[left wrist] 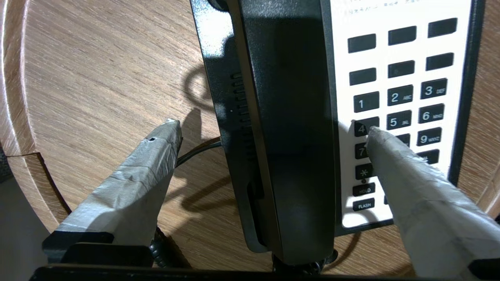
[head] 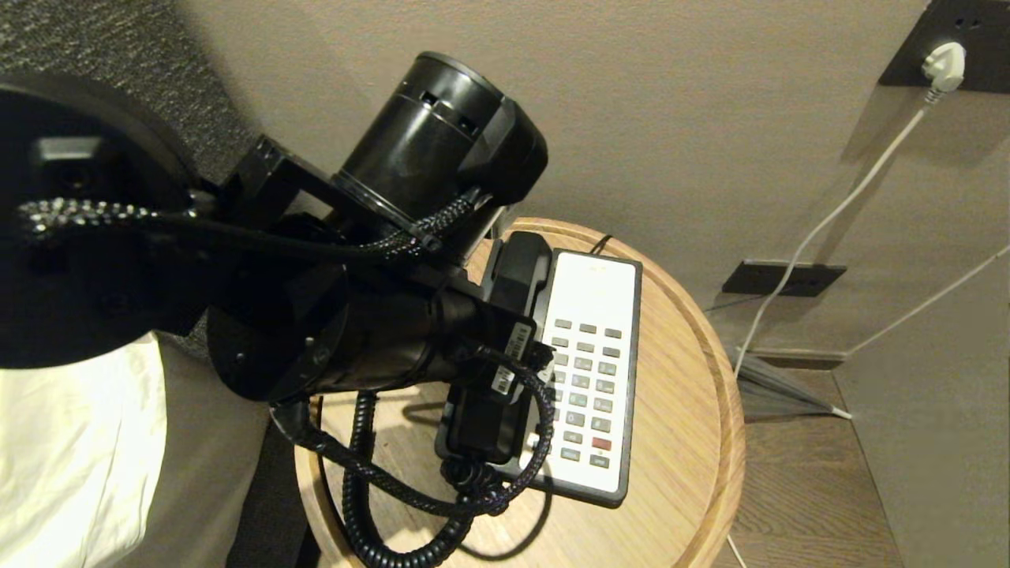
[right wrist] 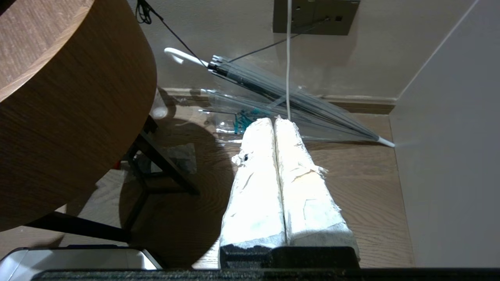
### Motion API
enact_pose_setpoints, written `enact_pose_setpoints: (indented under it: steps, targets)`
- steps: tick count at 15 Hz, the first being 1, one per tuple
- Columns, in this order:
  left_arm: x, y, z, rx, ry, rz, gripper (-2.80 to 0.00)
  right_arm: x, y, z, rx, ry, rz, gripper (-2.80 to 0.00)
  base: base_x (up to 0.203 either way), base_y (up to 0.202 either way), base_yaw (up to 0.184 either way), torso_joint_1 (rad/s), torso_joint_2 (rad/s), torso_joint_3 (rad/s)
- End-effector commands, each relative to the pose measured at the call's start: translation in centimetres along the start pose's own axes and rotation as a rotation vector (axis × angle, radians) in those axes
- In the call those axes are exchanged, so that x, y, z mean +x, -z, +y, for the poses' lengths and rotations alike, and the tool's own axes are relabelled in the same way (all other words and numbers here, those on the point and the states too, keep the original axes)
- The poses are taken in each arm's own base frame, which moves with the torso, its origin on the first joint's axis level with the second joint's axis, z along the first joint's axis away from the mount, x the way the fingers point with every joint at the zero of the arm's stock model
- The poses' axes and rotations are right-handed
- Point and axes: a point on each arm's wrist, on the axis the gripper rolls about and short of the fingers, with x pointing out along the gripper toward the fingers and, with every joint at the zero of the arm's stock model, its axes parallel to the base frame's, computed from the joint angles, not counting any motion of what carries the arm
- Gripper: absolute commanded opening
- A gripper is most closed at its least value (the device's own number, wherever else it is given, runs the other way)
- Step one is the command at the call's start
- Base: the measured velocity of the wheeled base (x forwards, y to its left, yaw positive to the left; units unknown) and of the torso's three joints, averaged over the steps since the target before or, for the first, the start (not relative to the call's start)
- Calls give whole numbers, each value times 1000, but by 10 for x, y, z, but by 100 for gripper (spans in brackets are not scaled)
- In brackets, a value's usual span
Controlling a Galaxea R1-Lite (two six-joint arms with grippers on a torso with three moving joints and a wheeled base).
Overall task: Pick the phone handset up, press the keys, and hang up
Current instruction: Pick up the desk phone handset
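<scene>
Taped fingers (left wrist: 136,175) of the left tool (left wrist: 273,132) stand spread wide, straddling the phone handset (left wrist: 291,128), which lies in its cradle on the phone base (head: 596,371) atop the round wooden bench (head: 678,410). One finger hangs over bare wood, the other over the keypad (left wrist: 402,97). A clean lift likely calls for closing squarely across the handset's middle without brushing a key, then rising straight with slack in the coiled cord (head: 363,473). Farther off, beside the bench, the right tool (right wrist: 275,125) is pressed together above the floor (right wrist: 363,187).
</scene>
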Motion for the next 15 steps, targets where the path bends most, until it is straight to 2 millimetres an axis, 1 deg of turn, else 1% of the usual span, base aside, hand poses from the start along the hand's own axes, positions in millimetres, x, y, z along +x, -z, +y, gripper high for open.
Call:
enact_pose_setpoints:
  steps: [1, 15]
  targets:
    - [3, 1, -1, 2, -6, 7, 0, 1, 6, 0, 0, -1, 19, -280, 0, 0, 0, 0, 0, 0]
    - [8, 0, -3, -4, -23, 6, 0, 1, 6, 0, 0, -1, 19, -280, 0, 0, 0, 0, 0, 0]
